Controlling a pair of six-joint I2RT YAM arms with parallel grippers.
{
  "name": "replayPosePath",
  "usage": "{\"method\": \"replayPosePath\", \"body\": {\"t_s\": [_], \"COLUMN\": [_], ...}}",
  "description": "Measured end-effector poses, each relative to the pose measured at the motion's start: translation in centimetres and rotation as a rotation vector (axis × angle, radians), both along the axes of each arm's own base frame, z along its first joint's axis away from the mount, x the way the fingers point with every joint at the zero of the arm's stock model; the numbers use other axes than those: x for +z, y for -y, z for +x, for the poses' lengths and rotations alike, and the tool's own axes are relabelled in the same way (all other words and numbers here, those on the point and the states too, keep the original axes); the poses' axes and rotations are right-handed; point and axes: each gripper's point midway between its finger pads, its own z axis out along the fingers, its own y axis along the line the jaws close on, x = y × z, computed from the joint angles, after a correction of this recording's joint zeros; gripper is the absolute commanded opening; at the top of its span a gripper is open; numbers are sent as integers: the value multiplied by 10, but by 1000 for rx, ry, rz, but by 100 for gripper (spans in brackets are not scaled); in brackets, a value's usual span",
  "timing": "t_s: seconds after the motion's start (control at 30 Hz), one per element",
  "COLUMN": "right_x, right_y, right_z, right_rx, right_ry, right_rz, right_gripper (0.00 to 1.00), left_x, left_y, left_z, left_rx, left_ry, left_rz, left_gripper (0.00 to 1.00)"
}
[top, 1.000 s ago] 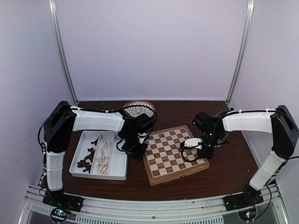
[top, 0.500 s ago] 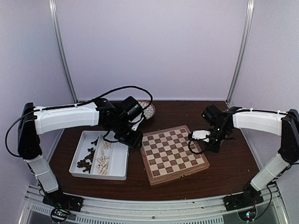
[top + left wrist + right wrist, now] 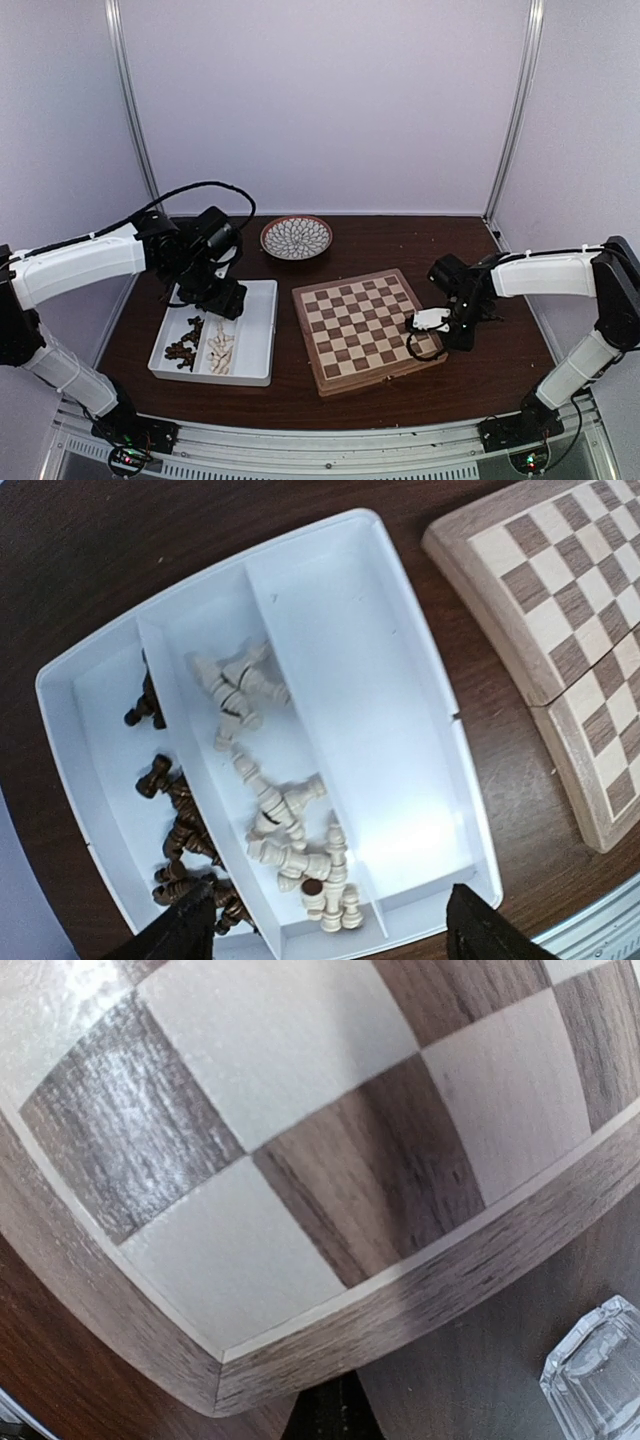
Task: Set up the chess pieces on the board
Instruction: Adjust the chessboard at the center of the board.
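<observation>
Top external shows the board (image 3: 365, 330) skewed on the table (image 3: 500, 375), one corner turned toward the arms, with bare wood off all four edges. Left of the board and apart from it, the tray (image 3: 258, 335) runs lengthwise near to far. Cream pieces (image 3: 270, 810) lie toppled in its middle bay and dark pieces (image 3: 185, 830) in the bay farthest from the board, pointing every way. My left gripper (image 3: 218, 298) hangs over the tray, fingers spread wide, holding nothing. My right gripper (image 3: 432, 325) sits clenched at the board's right edge.
</observation>
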Motion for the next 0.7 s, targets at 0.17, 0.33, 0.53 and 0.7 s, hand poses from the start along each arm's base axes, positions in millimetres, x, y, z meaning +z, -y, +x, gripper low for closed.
{"method": "replayPosePath", "body": {"t_s": [0.17,0.33,0.53,0.7], "right_x": [-1,-1,15,57], "right_y": [-11,-15,-14,-18], "right_z": [-8,-11,-12,-1], "right_rx": [28,30,16,-33], "right_ry": [-28,-45,-8,135], "right_rz": [36,58,83,202], "right_gripper": [1,1,7,37], "left_x": [-14,-20,-25,-39], "left_y": [-24,-40,-44,-50], "left_z": [-14,-18,-26,-33], "left_rx": [35,74,120,256], "left_ry": [-25,-33,-56,-92], "left_rz": [57,72,47,18], "left_gripper": [78,66,60,57]}}
